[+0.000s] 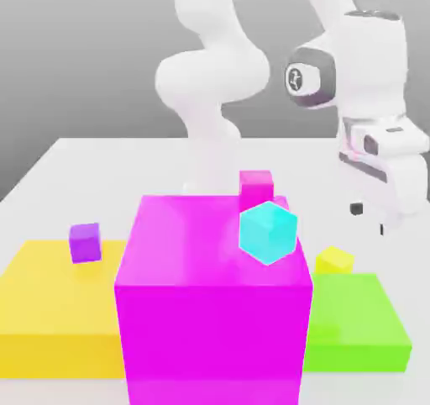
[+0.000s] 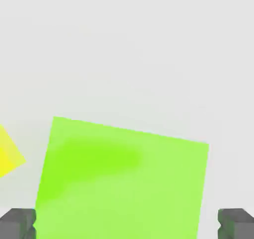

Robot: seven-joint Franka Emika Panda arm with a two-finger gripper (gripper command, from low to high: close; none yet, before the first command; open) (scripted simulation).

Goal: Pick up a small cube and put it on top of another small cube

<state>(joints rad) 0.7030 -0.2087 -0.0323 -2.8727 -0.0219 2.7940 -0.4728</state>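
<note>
Gripper (image 2: 127,223): jaws wide apart, empty, pointing down over green slab (image 1: 357,319). Small yellow cube (image 1: 334,259): apparently just beside the slab's far edge, near cyan cube (image 1: 268,232). White table (image 1: 101,168): open behind.

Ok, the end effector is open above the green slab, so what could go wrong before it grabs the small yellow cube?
1. The end effector is centred over the green slab, with the small yellow cube off to one side, so a straight descent would miss it.
2. That cube sits close beside the slab; an open finger may land on the slab.
3. The cyan cube sits turned cornerwise on the big magenta block, making stacking uncertain.
</note>
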